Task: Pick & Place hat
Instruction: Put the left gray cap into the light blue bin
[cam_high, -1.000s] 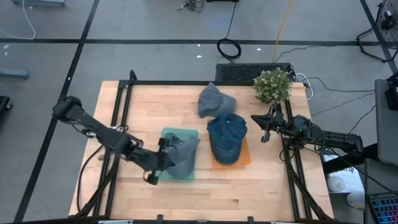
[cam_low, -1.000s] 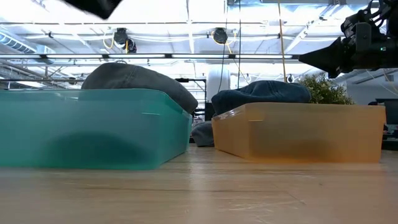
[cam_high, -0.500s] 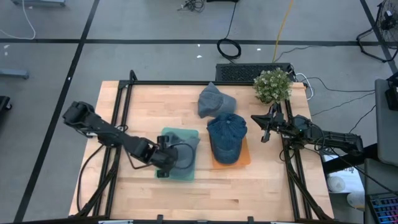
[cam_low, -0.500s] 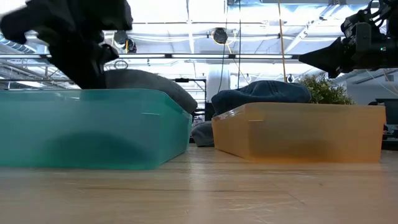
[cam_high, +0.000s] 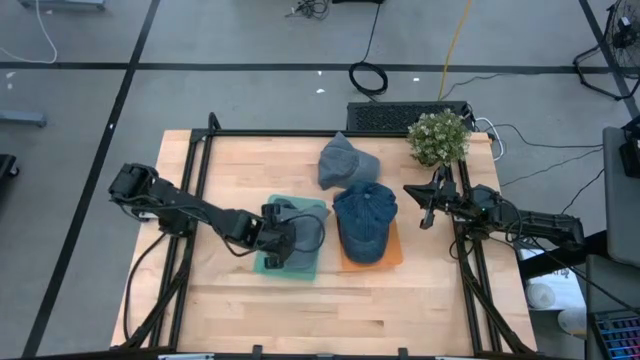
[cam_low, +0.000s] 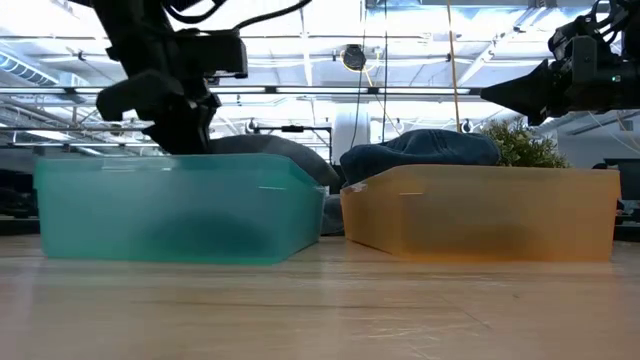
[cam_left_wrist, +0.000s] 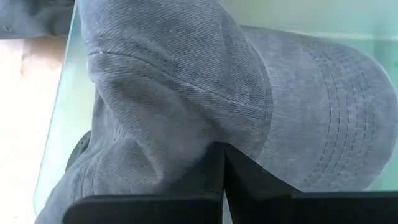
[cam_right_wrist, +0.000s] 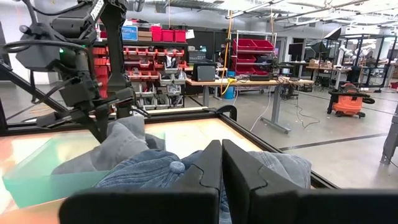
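Since a second ago my left gripper (cam_high: 283, 243) has swung in over the teal bin (cam_high: 268, 262), which slid toward three o'clock. My grey hat (cam_left_wrist: 205, 93) lies in that bin; only the wrist view shows my fingers pressed together, denim bunched against them. At three o'clock sits an orange bin (cam_high: 392, 256) holding a blue hat (cam_high: 364, 218). My right gripper (cam_high: 428, 205) waits farther out, fingers together.

Grey floor (cam_high: 250, 90), red-bin shelving (cam_right_wrist: 252, 53), workbench (cam_right_wrist: 249, 81), bright ceiling lights (cam_low: 300, 25).
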